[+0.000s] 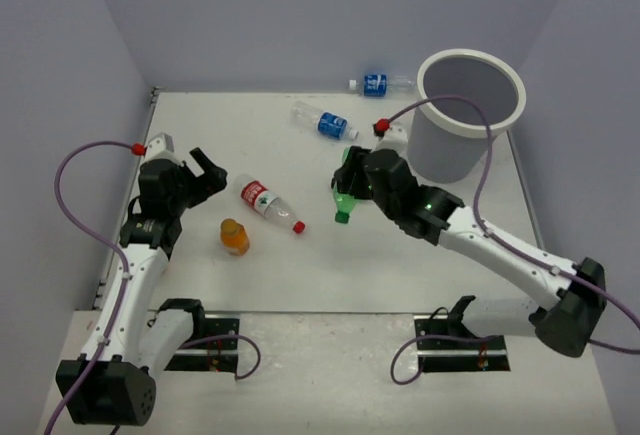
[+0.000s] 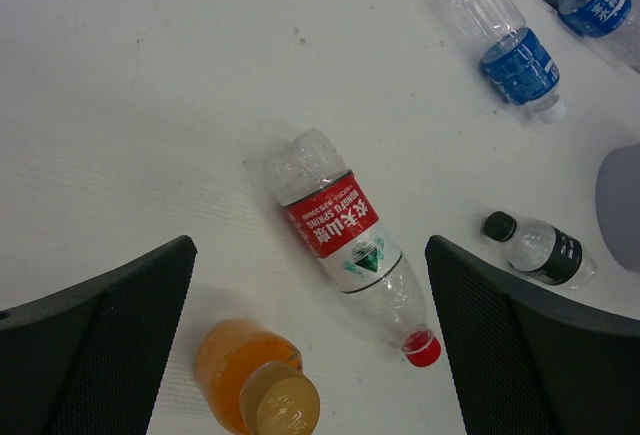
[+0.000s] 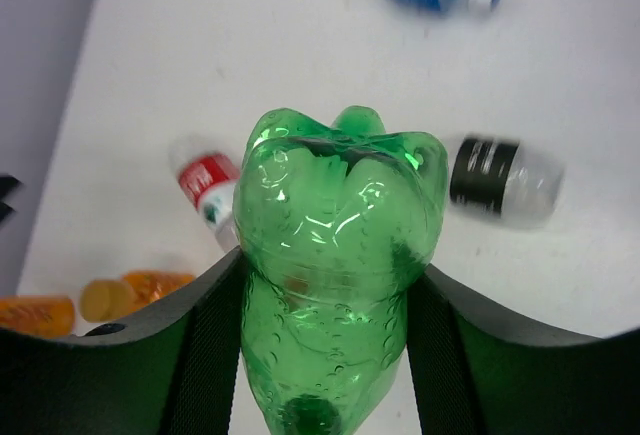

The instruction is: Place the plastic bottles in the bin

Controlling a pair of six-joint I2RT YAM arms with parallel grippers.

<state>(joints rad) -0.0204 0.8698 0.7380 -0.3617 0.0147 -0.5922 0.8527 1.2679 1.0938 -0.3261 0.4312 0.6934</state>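
Note:
My right gripper (image 1: 350,187) (image 3: 325,315) is shut on the green bottle (image 1: 346,205) (image 3: 335,225) and holds it above the table, left of the white bin (image 1: 452,155). My left gripper (image 1: 207,170) (image 2: 310,340) is open and empty, above the red-labelled bottle (image 1: 268,203) (image 2: 345,230) and the short orange bottle (image 1: 235,237) (image 2: 250,380). Two clear blue-labelled bottles lie at the back: one (image 1: 325,122) (image 2: 510,50) in the middle, one (image 1: 378,84) (image 2: 590,0) by the wall. The dark-labelled bottle (image 2: 540,248) (image 3: 497,177) lies under my right arm, hidden in the top view.
Grey walls close the table (image 1: 280,275) on the left, back and right. The bin stands at the back right corner. Purple cables loop off both arms.

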